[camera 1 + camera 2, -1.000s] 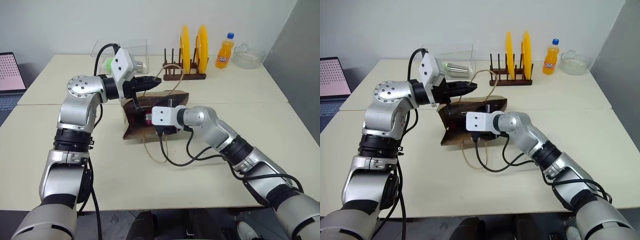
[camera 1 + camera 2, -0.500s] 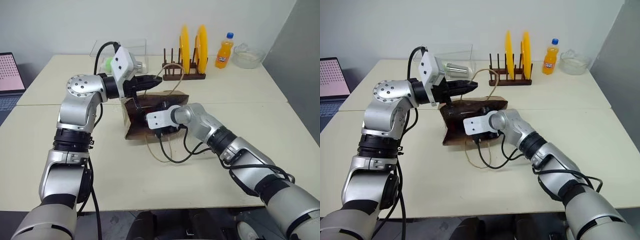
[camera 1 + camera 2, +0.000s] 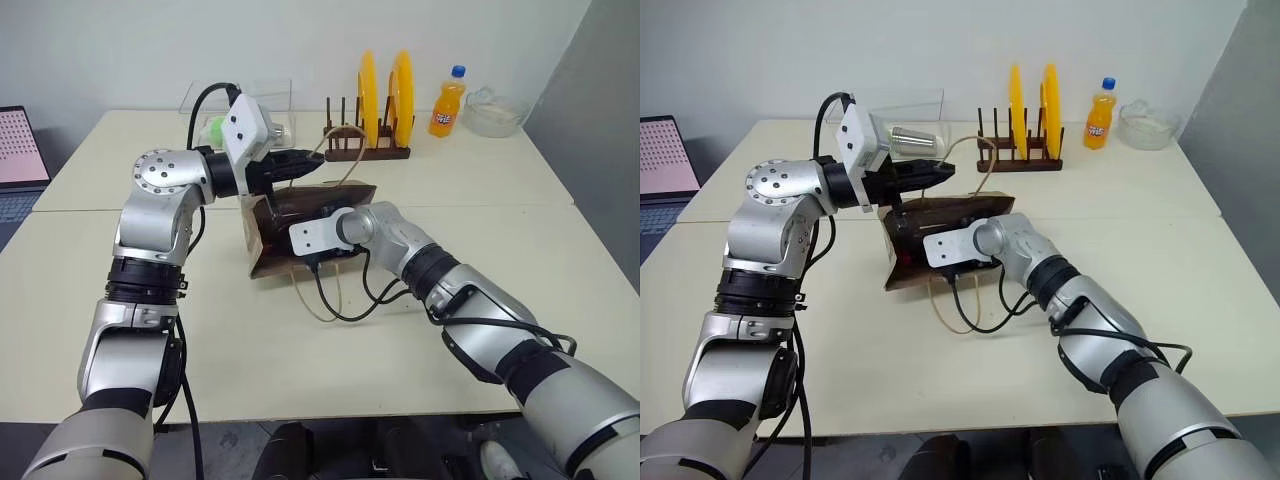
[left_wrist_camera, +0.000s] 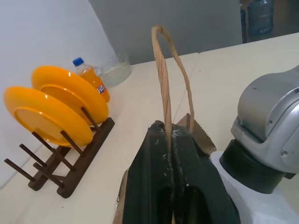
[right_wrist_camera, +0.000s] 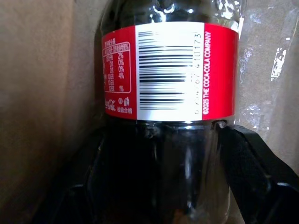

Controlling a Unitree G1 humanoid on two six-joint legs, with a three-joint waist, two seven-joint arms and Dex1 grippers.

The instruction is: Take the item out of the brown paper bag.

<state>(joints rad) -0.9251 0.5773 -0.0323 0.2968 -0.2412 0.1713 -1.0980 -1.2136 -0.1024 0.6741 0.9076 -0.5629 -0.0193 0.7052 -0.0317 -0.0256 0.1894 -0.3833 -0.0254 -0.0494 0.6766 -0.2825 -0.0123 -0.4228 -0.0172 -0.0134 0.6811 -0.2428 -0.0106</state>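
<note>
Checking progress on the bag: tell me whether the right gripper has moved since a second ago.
Yes. The right gripper has pushed deeper into the brown paper bag, which lies unmoved before the plate rack.

bag: brown paper bag (image 3: 268, 240), crinkled kraft, dark inside; centre of the left eye frame, just left of middle.
bag pose: lying on the table (image 3: 220, 340), mouth open toward the lower right of the frame.
handles: two thin tan cord loops; one loop (image 4: 164, 79) held upright above the upper lip, the other (image 3: 318, 300) lying slack on the table below the mouth.
item: small plastic bottle (image 5: 168, 116), dark cola-like liquid, red label with white barcode panel.
item place: inside the bag, paper wall on both sides; cap not visible.
</note>
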